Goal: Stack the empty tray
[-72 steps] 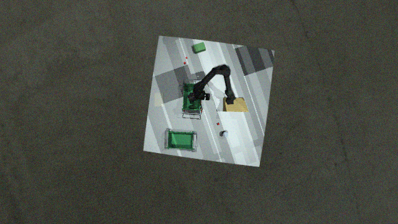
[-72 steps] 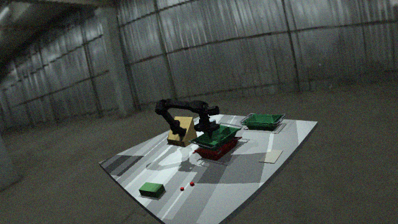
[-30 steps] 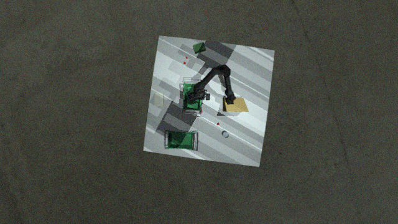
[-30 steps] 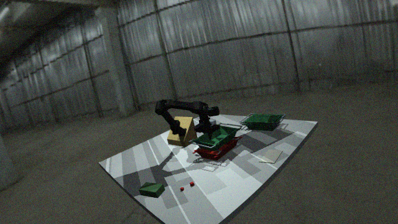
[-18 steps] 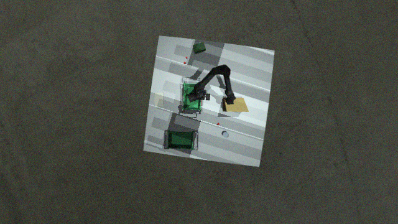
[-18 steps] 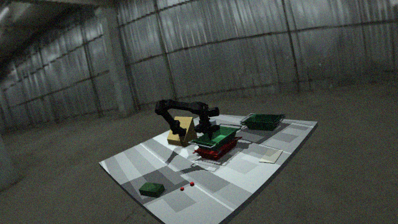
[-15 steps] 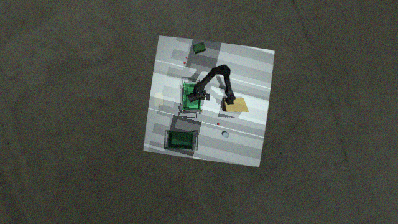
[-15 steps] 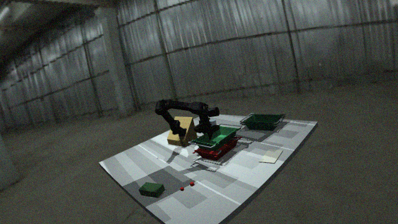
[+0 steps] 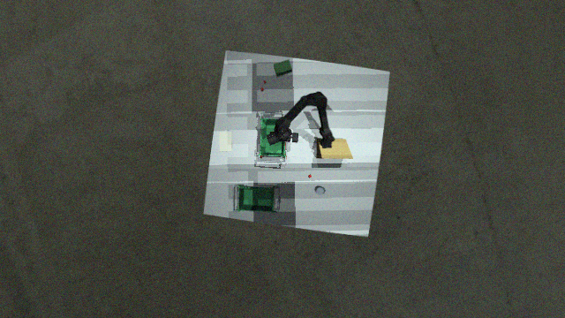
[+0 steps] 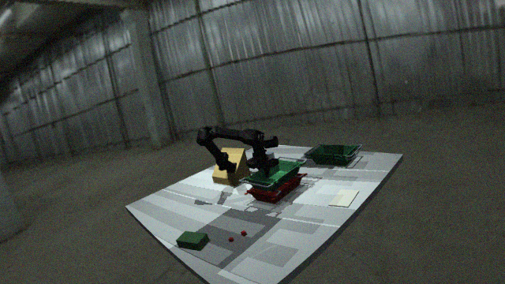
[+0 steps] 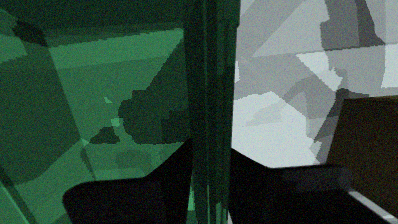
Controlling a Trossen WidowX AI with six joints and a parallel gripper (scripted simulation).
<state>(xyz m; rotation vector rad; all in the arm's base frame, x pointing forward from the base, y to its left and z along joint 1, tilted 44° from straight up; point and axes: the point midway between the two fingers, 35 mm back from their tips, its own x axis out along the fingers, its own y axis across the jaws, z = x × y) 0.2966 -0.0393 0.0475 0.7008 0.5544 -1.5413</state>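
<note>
A red tray (image 10: pixel 272 196) stands on the table in the exterior view; its load and wire bars are mostly hidden. A green tray (image 9: pixel 266 149) (image 10: pixel 291 170) (image 11: pixel 100 65) hangs directly over it, roughly level and lined up with it. Its own wire bars stick out at its ends. My gripper (image 10: pixel 267 173) (image 11: pixel 201 141) is shut on one long side wall of this green tray. The gap between the two trays is small; I cannot tell whether they touch or whether the red tray's bars lie between them.
Another green tray (image 9: pixel 252 197) (image 10: pixel 334 157) stands apart. A yellow wedge (image 9: pixel 337 149) (image 10: pixel 237 166) stands beside the arm's base. There are a dark green block (image 9: pixel 282 68) (image 10: pixel 192 241), a cream sheet (image 9: pixel 225 141) (image 10: pixel 344 198), a round grey thing (image 9: pixel 320 190) and loose red bits (image 9: pixel 262 89) (image 10: pixel 244 233).
</note>
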